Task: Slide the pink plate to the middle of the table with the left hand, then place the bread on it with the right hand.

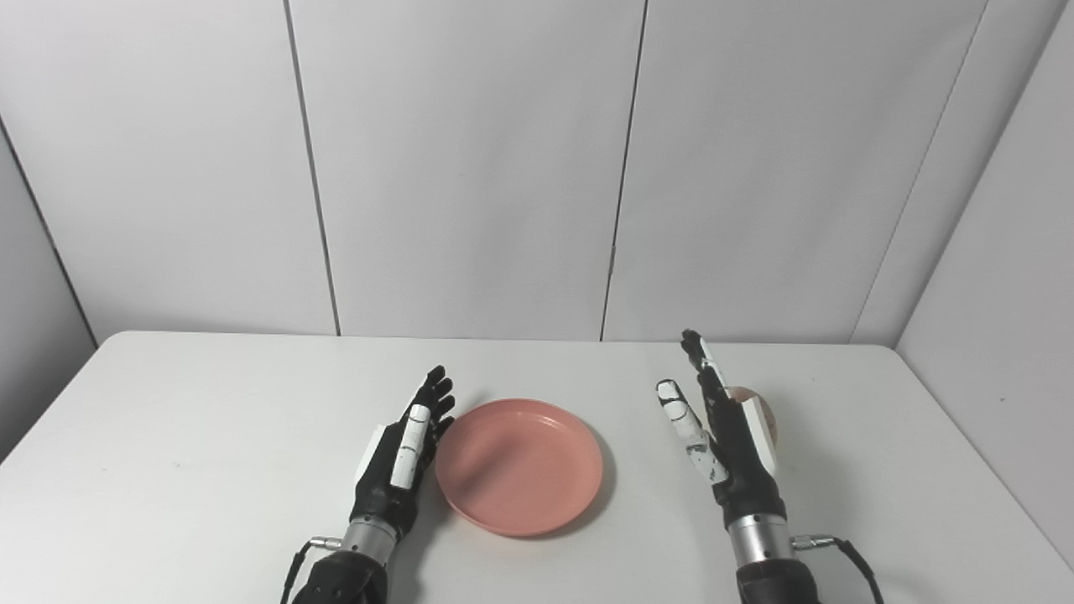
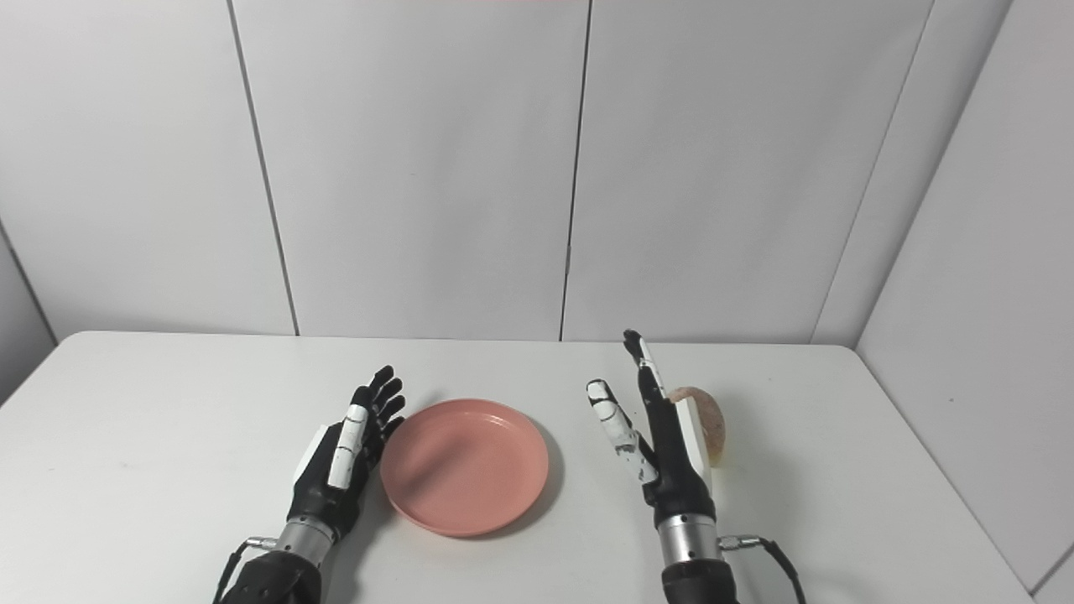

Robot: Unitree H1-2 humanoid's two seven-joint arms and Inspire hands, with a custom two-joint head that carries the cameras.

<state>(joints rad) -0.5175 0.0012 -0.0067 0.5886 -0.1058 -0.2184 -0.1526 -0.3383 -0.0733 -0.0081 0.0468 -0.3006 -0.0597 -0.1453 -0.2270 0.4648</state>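
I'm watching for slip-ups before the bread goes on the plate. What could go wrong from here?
1. The bread sits behind the open right hand, partly hidden, so a grasp may knock it away.
2. The left hand is against the plate rim; another nudge may shift it off centre.
3. The plate is shallow; rounded bread might roll off.

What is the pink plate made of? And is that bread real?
The plate looks like plastic: one even pink all over, smooth, with a soft dull shine and a thin raised rim. The bread is tan and rounded with a matte surface. It is half hidden behind the right hand, so I cannot tell real from toy.
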